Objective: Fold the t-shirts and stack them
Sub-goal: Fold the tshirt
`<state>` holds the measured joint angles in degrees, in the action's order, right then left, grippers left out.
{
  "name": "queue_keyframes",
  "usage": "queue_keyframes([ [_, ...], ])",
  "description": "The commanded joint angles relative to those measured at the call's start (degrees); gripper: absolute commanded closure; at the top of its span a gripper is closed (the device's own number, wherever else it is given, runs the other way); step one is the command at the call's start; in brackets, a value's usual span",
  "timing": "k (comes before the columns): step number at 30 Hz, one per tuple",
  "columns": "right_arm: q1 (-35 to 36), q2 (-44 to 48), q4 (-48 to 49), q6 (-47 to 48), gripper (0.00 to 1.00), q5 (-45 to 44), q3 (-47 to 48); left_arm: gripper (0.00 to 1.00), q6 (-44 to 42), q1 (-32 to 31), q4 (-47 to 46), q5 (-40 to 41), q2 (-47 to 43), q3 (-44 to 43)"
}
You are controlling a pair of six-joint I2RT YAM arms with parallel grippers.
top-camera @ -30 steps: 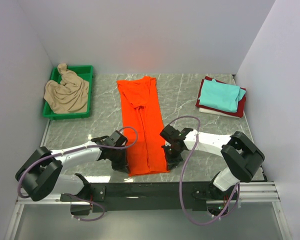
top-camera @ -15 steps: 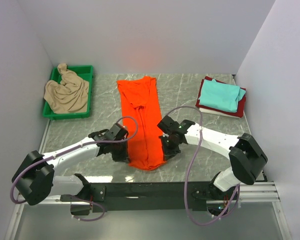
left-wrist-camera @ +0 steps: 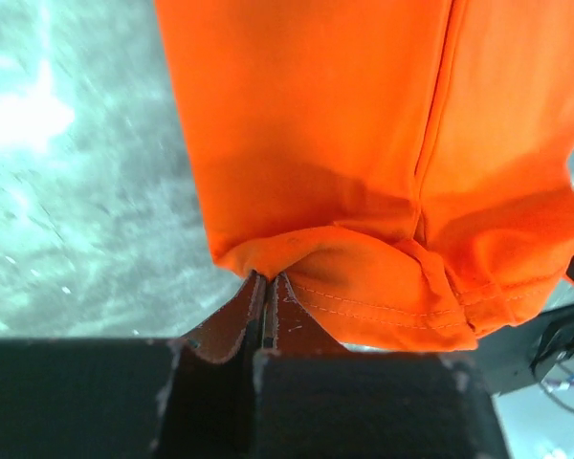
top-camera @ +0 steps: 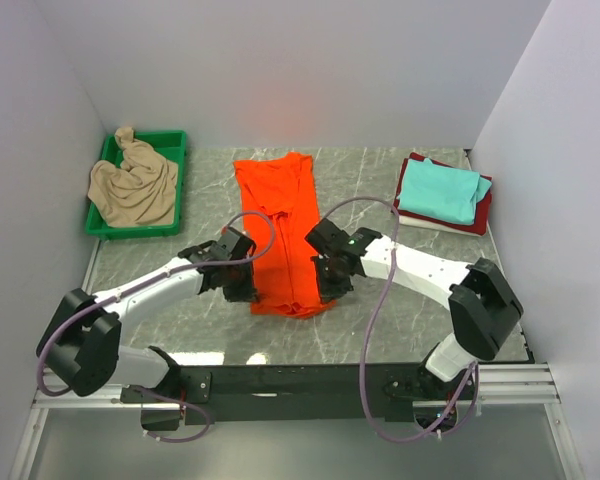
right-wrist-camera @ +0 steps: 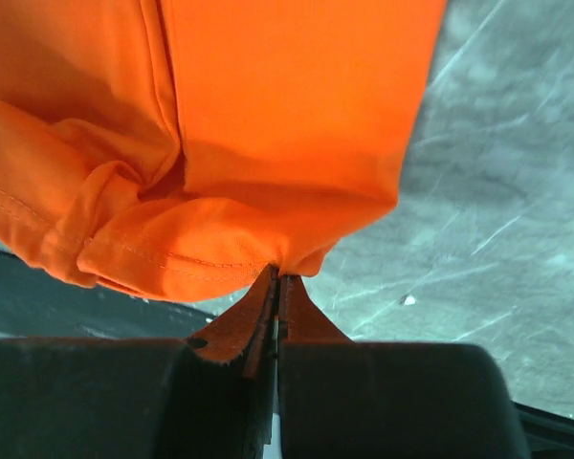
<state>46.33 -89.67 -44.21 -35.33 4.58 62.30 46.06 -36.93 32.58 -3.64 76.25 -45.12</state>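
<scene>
My left gripper [left-wrist-camera: 265,287] is pinched tight on the near hem of the orange t-shirt [top-camera: 278,205], the two fingers pressed together with a small bunch of cloth caught at their tips. My right gripper [right-wrist-camera: 275,277] is clamped the same way on the hem's other corner, its jaws closed with the stitched edge puckering just above them. Between my two grips the hem sags in a soft fold, raised off the marble table [top-camera: 370,190]. The rest of the shirt lies as a long narrow strip running away from me down the middle of the table, collar end toward the back wall. In the overhead view my arms reach in from either side, and the grippers sit close together at the strip's near end. Well off to the left, a green tray [top-camera: 176,140] holds a crumpled beige t-shirt [top-camera: 132,185]. At the far right corner a folded teal t-shirt [top-camera: 438,190] tops a stack, with a dark red t-shirt [top-camera: 401,202] and a white one [top-camera: 420,224] showing beneath it.
</scene>
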Motion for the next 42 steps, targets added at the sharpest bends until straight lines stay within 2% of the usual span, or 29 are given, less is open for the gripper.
queue_keyframes([
  [1, -0.71, -1.82, 0.08, 0.00, 1.00, -3.70, 4.83, 1.00, -2.64, 2.99, -3.30, 1.09, 1.18, -3.04],
  [5, -1.85, -5.15, -1.58, 0.61, 1.00, -7.29, 10.11, 1.00, -4.31, 5.90, -4.71, 0.30, 4.16, -6.55],
  [13, -5.72, -11.58, -1.94, 3.25, 1.00, -8.62, 20.31, 1.00, -8.70, 11.86, -5.50, -0.22, 10.41, -13.67],
  [18, -8.70, -16.23, -1.15, 5.27, 1.00, -8.19, 25.48, 1.00, -10.90, 16.00, -9.19, -4.88, 15.49, -16.91],
  [26, -12.31, -23.43, 2.19, 6.76, 1.00, -6.69, 32.34, 1.00, -12.93, 19.26, -10.87, -7.08, 22.27, -24.12],
  [42, -16.18, -35.04, 1.67, 8.52, 1.00, -4.93, 48.08, 1.00, -13.98, 24.88, -14.12, -12.09, 32.99, -32.74],
])
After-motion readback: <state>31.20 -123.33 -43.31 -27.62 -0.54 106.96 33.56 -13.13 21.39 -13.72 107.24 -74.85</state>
